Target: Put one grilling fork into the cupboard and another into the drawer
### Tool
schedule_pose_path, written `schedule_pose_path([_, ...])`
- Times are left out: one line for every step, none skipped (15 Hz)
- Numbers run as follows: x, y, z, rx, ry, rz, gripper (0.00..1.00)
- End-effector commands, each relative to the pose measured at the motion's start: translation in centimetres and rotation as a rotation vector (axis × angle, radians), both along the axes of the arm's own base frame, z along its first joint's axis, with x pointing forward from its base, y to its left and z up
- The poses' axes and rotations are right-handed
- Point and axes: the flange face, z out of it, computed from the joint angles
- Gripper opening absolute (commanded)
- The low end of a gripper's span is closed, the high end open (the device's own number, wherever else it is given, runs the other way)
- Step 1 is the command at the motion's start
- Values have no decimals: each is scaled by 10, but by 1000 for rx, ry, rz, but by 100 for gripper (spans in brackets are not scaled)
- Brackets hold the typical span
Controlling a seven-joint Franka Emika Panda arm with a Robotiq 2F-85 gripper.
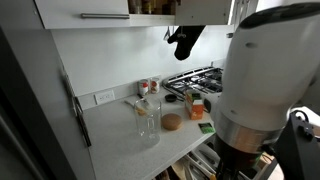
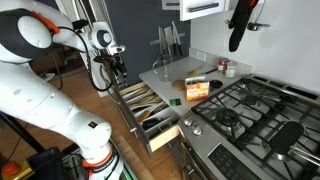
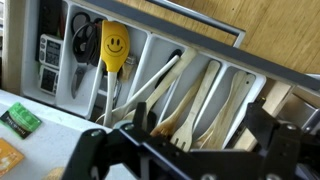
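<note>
The black gripper (image 3: 185, 158), jaws wide apart, should be lined up straight above one slot of the open white-trayed drawer (image 3: 250, 62)

Your drawer (image 2: 163, 136) stands pulled out below the counter, its divided tray (image 3: 215, 42) packed lengthwise with utensils; no grilling fork can be told apart there. Your pale cupboard (image 1: 80, 8), with its steel bar handle (image 1: 105, 16), hangs above.
</note>
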Motion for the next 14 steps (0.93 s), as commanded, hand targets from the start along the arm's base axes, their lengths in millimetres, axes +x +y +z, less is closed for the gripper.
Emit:
schedule_pose_path([-27,-10,38,35,-140,40,100])
schedule_pose_path([-32,-11,50,54,-167,51,100])
schedule_pose_path([-36,-11,61,87,-181,69,100])
schedule_pose_path([-40,-13,71,110,-204,83,100])
schedule_pose_path([-43,-15,80,135,-227,91,100])
schedule_pose_path([-46,-16,88,159,-248,105,100])
schedule_pose_path([-48,-17,94,177,-268,116,100])
schedule_pose_path([-50,-18,100,197,-281,138,100])
schedule_pose_path([-52,-19,105,209,-289,148,100])
schedule_pose_path([-53,-20,109,221,-297,159,100])
schedule_pose_path([-55,-22,112,229,-304,160,100])
schedule_pose_path([-48,-13,114,198,-291,142,100])
schedule_pose_path([-50,-14,116,206,-297,147,100])
schedule_pose_path([-51,-15,118,210,-301,147,100])
